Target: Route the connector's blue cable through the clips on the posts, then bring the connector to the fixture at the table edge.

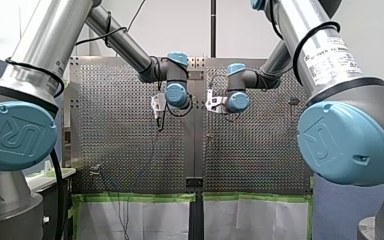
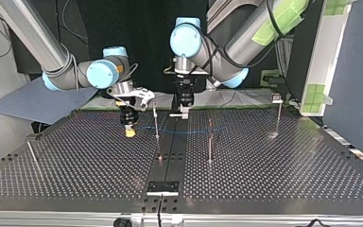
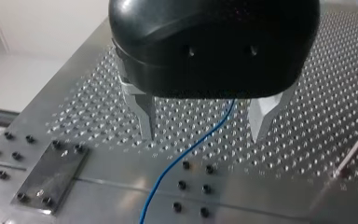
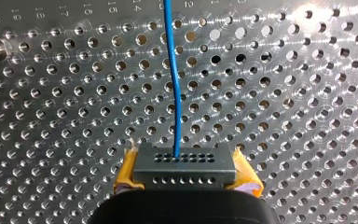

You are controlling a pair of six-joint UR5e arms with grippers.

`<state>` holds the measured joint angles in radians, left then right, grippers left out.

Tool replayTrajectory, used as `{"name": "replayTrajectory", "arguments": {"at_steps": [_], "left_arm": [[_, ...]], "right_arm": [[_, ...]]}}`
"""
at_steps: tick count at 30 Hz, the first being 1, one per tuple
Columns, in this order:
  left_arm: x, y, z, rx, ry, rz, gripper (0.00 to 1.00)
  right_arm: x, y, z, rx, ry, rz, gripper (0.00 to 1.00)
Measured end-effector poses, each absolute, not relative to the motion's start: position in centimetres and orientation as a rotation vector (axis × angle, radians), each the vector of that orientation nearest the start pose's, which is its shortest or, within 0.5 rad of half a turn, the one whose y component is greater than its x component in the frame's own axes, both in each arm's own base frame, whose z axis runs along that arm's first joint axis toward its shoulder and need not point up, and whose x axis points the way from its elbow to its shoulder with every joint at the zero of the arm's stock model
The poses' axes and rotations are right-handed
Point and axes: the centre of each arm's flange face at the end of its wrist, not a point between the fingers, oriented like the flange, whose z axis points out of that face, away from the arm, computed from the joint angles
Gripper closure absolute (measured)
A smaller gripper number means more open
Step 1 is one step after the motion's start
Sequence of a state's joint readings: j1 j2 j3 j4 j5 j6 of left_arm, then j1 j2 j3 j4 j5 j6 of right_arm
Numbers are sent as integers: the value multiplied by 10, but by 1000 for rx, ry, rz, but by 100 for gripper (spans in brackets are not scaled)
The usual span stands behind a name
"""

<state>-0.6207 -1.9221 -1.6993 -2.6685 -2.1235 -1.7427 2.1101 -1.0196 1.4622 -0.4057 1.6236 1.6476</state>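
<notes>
Grip confirmed: my right gripper [image 4: 185, 171] is clamped on the dark connector [image 4: 185, 162], with a yellow pad [image 4: 127, 170] at each end. From the connector's face the blue cable [image 4: 175, 93] runs ahead over the perforated table [image 4: 284, 93]. My left gripper [image 3: 205, 128] hangs released, its metal fingers [image 3: 147, 116] spread and the cable passing between them untouched. In the top view the cable crosses a post [image 2: 156, 118] between the grippers; whether a clip holds it cannot be told. The fixture plate [image 2: 162, 187] lies at the table edge, well apart.
</notes>
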Motion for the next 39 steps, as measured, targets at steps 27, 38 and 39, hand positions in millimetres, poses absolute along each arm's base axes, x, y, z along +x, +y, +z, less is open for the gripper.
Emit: {"name": "replayTrajectory", "arguments": {"at_steps": [27,38,39], "left_arm": [[448,-405,283,-107,1519,-76,2],[480,-406,290,-124,1512,-23,2],[482,-406,292,-127,1509,-20,2]], "right_arm": [[458,-512,250,1569,-1023,1588,100],[459,-511,249,1572,-1020,1587,100],[459,-511,249,1572,-1020,1587,100]]}}
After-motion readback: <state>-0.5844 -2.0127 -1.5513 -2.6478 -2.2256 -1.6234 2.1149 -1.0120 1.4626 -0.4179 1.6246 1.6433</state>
